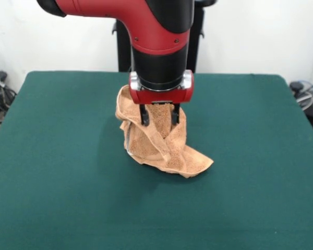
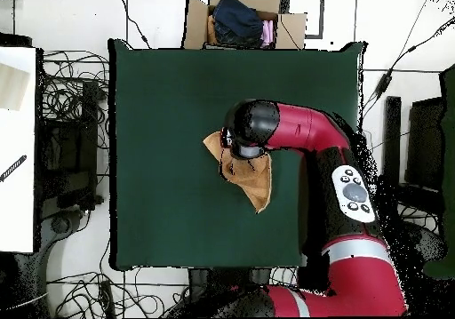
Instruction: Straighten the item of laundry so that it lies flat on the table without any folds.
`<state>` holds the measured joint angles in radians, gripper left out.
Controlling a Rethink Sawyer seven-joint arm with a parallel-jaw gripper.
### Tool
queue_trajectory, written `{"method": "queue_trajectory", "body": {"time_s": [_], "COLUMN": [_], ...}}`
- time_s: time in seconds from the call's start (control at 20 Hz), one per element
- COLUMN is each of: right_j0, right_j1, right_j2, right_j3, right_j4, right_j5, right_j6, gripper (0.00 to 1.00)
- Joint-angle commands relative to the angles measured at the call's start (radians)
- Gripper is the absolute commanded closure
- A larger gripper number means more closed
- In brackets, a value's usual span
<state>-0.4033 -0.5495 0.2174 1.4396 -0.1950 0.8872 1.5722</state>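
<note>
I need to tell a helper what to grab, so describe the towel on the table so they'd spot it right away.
Find the big dark green table; near its middle the red and black arm's gripper reaches down. Bunched up around and under the gripper is the towel, orange-tan terry, crumpled, one corner trailing on the cloth. It is the only thing lying on the green surface.

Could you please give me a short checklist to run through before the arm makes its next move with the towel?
1. Hand has the towel pinched between its fingers: ok.
2. Towel lies flat, no folds: not ok; bunched and draped.
3. Lower corner rests on the table: ok.
4. Green surface around the towel free for spreading: ok.
5. White label position: cannot tell.
</note>
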Motion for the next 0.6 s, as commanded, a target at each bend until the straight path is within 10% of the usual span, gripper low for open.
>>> {"method": "queue_trajectory", "body": {"time_s": [0.05, 0.6], "right_j0": [0.038, 0.058], "right_j1": [0.010, 0.006], "right_j2": [-0.023, -0.036], "right_j3": [-0.020, -0.055], "right_j4": [-0.015, 0.000], "right_j5": [0.091, 0.139], "right_j6": [0.105, 0.113], "gripper": [0.00, 0.00]}}
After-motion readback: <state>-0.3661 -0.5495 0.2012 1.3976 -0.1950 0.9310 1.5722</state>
